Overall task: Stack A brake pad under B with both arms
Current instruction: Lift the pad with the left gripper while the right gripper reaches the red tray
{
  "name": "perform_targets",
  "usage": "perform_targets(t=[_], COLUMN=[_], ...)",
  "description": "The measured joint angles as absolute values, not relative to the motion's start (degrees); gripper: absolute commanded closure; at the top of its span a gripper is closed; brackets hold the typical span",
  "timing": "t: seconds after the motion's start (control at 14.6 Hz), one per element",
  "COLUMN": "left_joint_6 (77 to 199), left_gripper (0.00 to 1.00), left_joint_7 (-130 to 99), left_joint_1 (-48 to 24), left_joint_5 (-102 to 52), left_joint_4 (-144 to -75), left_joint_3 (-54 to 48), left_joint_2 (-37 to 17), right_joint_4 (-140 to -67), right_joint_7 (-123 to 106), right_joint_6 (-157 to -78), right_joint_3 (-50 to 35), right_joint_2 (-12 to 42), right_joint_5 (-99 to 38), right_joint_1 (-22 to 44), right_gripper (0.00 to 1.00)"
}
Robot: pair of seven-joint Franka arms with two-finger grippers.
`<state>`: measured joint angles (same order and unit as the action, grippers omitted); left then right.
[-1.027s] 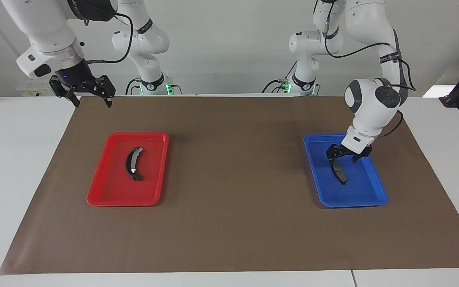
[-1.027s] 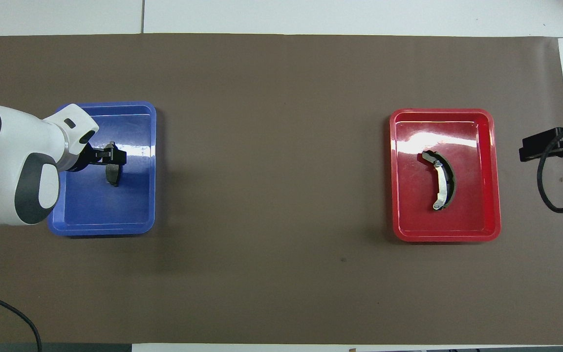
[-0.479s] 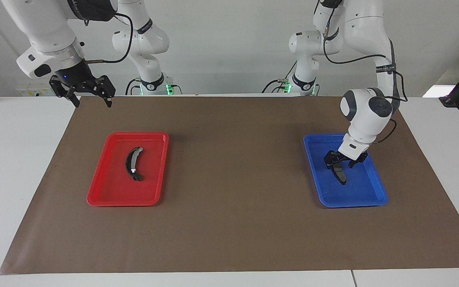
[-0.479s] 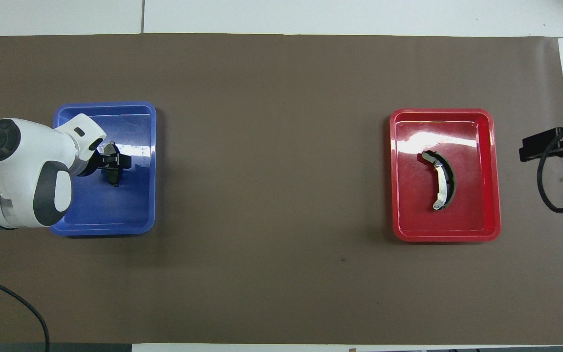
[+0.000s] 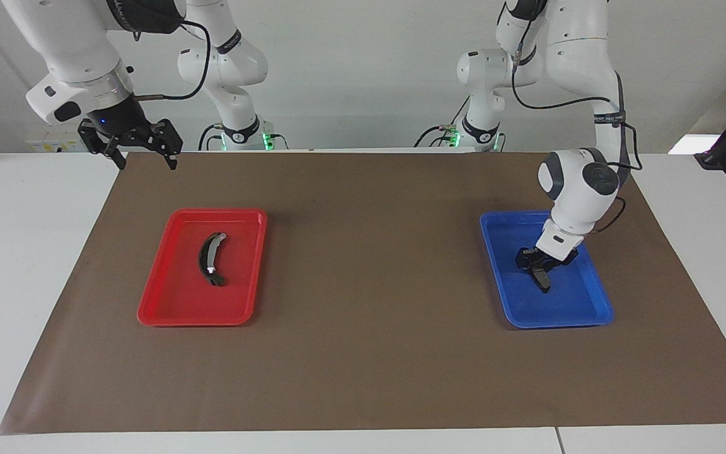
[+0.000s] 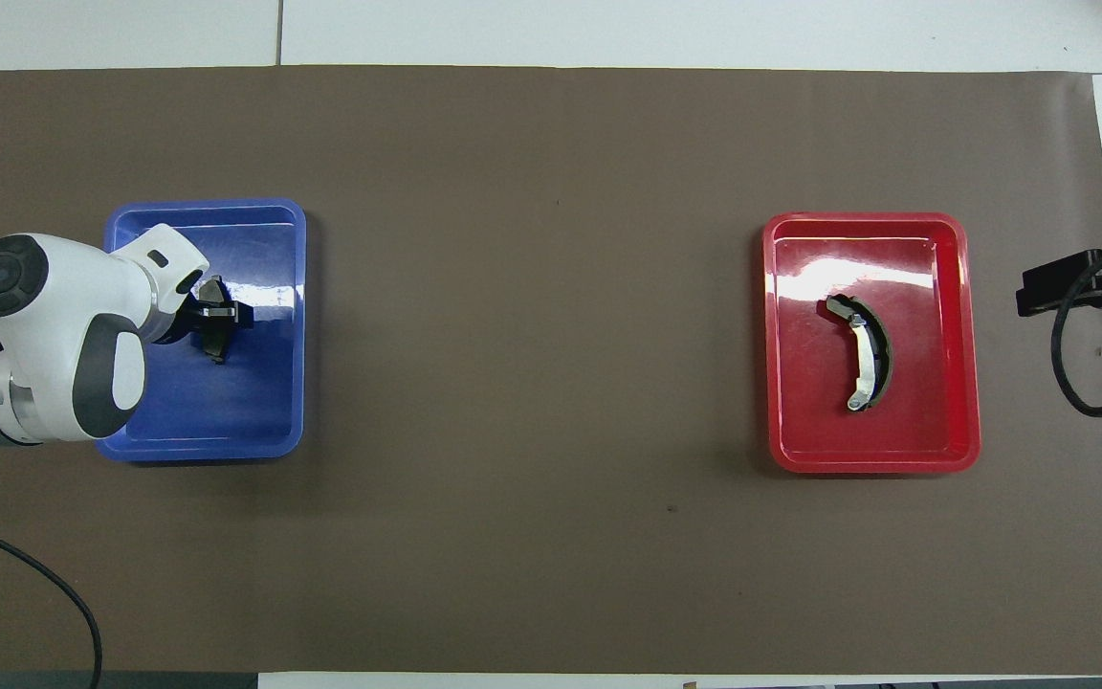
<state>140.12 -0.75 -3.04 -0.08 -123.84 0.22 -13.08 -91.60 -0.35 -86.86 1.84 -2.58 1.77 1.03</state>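
Observation:
The A brake pad (image 5: pixel 543 282), short, flat and dark, lies in the blue tray (image 5: pixel 558 323) toward the left arm's end of the table. My left gripper (image 5: pixel 541 265) is down in the tray with its fingers closing on the end of the pad nearer to the robots; in the overhead view the gripper (image 6: pixel 218 316) covers part of the pad (image 6: pixel 217 346). B (image 5: pixel 209 258), the curved shoe with silver bits, lies in the red tray (image 5: pixel 180 317). My right gripper (image 5: pixel 144 152) waits open, high over the mat's edge at the robots' end.
A brown mat (image 5: pixel 363 353) covers the table between the two trays. In the overhead view B (image 6: pixel 869 366) sits mid-way in the red tray (image 6: pixel 871 465), and the blue tray (image 6: pixel 207 450) lies at the left arm's end.
My left gripper has come down into the blue tray and its fingers have drawn in around the brake pad. The right arm has not moved.

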Motion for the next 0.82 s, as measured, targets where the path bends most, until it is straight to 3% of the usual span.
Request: perform_targets(t=[0.07, 0.55, 0.82], left_joint_6=[139.8, 134.2, 127.5], left_gripper=[0.99, 0.99, 0.99], left_joint_7=[-0.8, -0.6, -2.4], left_joint_1=[-3.0, -3.8, -11.0], left_joint_5=[-0.1, -0.1, -0.2], left_joint_4=[-123.8, -120.6, -114.2], left_joint_3=[0.2, -0.2, -0.6], left_joint_2=[-12.7, -10.6, -9.6], right_joint_4=[-91.6, -91.6, -91.6], right_joint_7=[-0.4, -0.4, -0.4], right_joint_6=[-86.9, -86.9, -86.9], right_joint_3=[1.8, 1.8, 1.8], right_joint_2=[-2.6, -2.6, -2.6], right_joint_5=[1.8, 1.8, 1.8], right_joint_1=[1.0, 1.0, 1.1], right_gripper=[0.00, 0.00, 0.00])
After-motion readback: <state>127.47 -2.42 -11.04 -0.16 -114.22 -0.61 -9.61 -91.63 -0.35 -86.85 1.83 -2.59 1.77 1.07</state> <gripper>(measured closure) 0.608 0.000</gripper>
